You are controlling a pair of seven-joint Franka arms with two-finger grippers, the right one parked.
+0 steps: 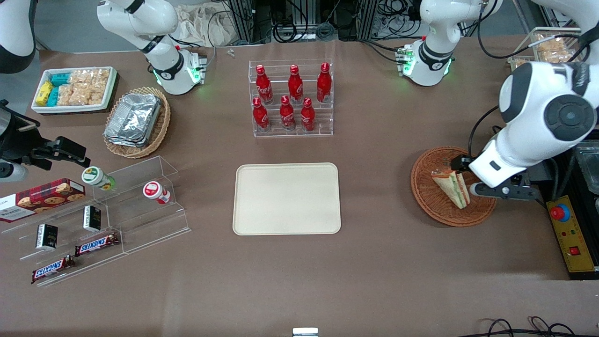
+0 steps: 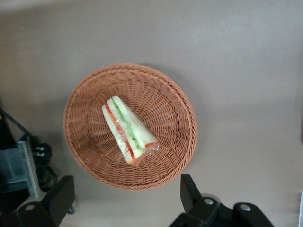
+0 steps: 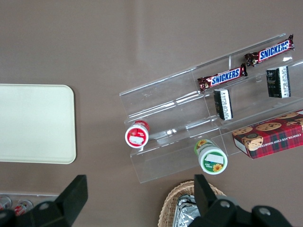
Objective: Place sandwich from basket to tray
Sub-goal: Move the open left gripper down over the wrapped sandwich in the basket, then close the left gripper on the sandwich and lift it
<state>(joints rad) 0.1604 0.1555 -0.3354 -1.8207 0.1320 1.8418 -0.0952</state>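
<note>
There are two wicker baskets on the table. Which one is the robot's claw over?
The round reddish-brown basket holding the sandwich. The open gripper hangs above it; the paler basket holds foil containers.

Six red cola bottles [image 1: 290,100] on a clear rack; foil containers in a tan basket [image 1: 136,121]; Snickers bars [image 3: 221,77]; cookie box [image 3: 271,134]

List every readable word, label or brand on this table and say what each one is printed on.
"SNICKERS": the two candy bars on the clear shelf.
"CHOCOLATE CHIP SHORTBREAD", small and partly cut off: the red tartan cookie box.
Script on the red bottles: too blurred to read.
Labels on the red-lidded cup, green-lidded cup and dark packets: too small.
The tool hangs open above the basket and sandwich, which bear no text.
</note>
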